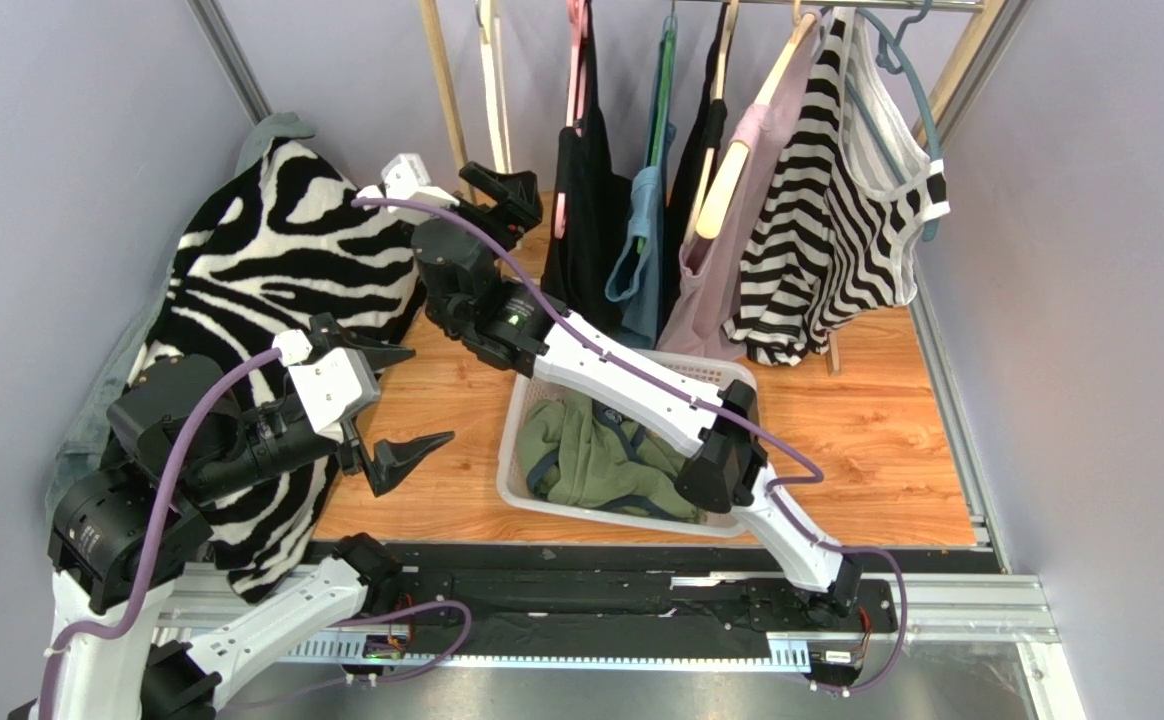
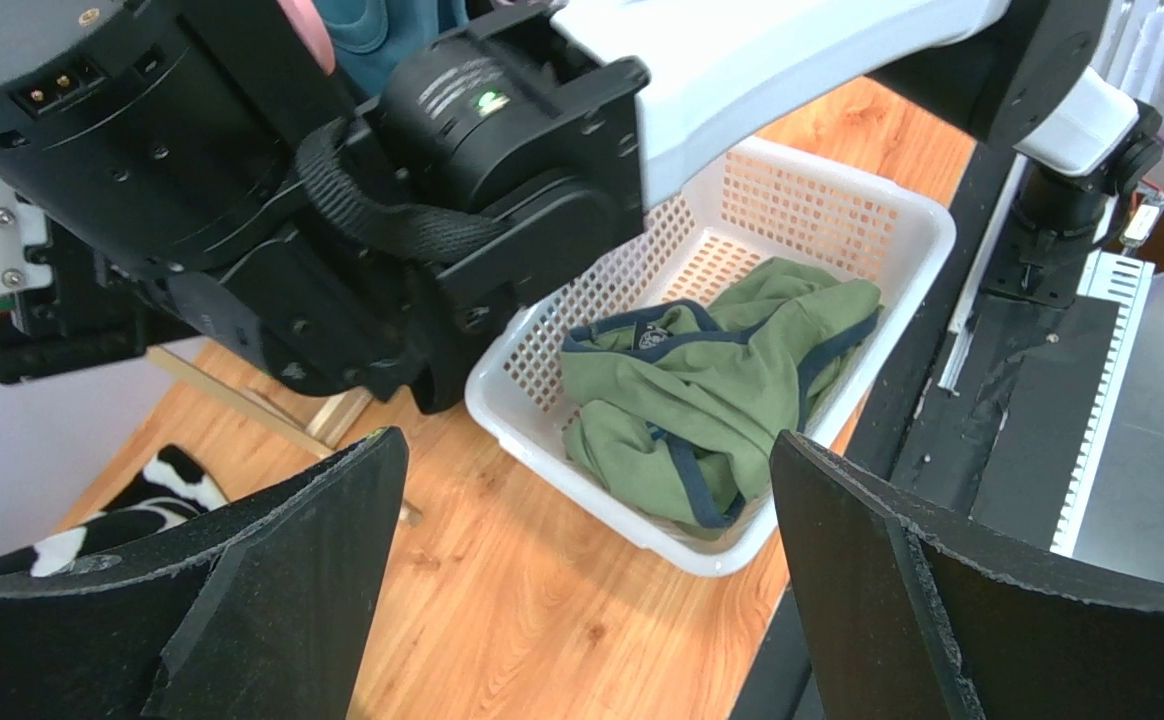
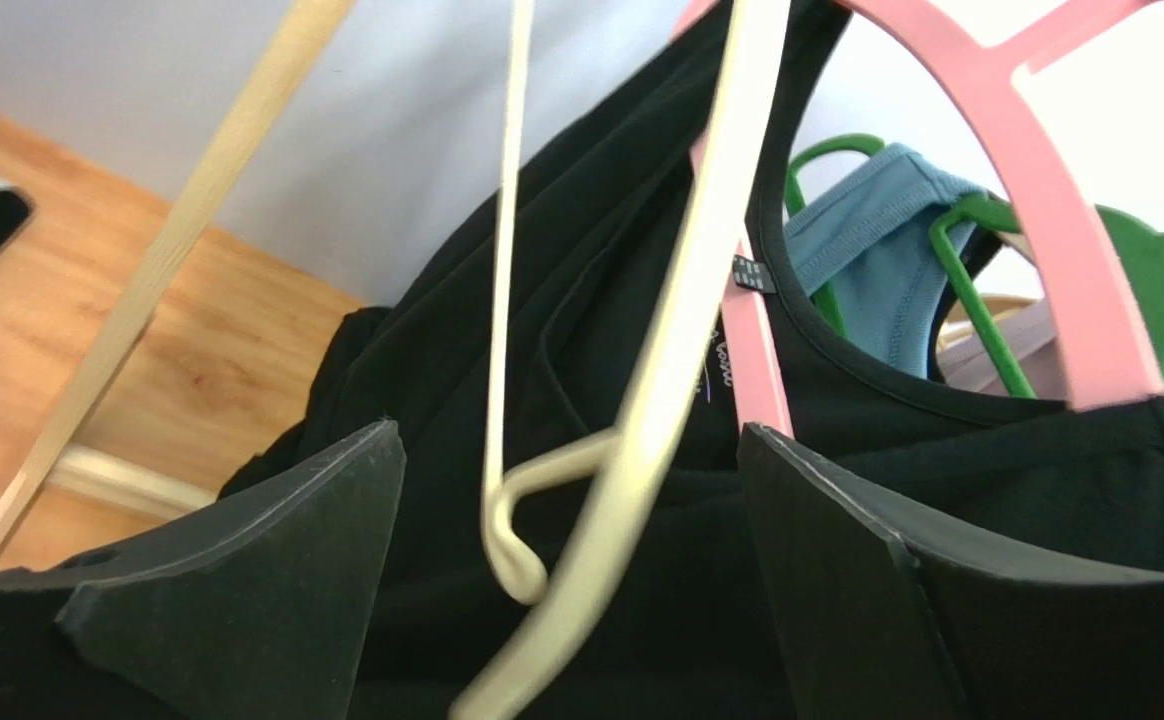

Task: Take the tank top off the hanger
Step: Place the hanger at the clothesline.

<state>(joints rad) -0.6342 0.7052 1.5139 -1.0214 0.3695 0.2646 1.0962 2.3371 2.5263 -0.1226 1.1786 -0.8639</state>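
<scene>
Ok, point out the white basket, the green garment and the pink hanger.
white basket (image 2: 806, 210): left wrist view, far mesh wall.
green garment (image 2: 723, 375): left wrist view, middle fold.
pink hanger (image 3: 1062, 255): right wrist view, its sloping arm.

Top camera looks down from behind; left wrist shares its basket (image 1: 603, 519) (image 2: 821, 195); right wrist faces pink hanger (image 3: 1069, 255) closely

Two arms (image 1: 626, 378), one basket (image 1: 603, 516).

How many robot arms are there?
2. The left arm is bent in front of the zebra cloth; the right arm stretches over the white basket toward the hanging clothes.
</scene>
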